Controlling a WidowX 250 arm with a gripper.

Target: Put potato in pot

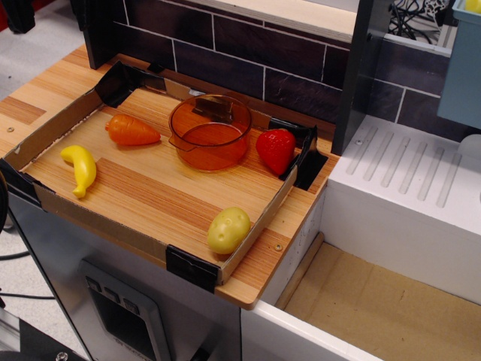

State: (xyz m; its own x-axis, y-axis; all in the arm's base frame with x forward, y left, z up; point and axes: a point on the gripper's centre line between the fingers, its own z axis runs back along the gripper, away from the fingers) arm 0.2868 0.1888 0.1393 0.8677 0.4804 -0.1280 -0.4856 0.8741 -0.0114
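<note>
We are seeing one translucent orange pot (210,133) sitting empty at the back of a cardboard-walled wooden tray (143,197). Around the pot we are counting one carrot (131,131) just left, one strawberry (276,150) just right, one banana (80,168) farther left. One potato (228,229) is lying well in front of the pot, against the tray's right wall. The gripper's fingertips are showing at the top left edge, open and well away from the potato.

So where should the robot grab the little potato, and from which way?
Probably from straight above, pinching the potato across its narrower middle. It lies on its side in the near right corner of the tray, close against the cardboard wall, so a sideways approach looks blocked there. Its top is bare and rounded, and nothing else lies near it. The gripper's fingertips show at the top left of this view.
</note>
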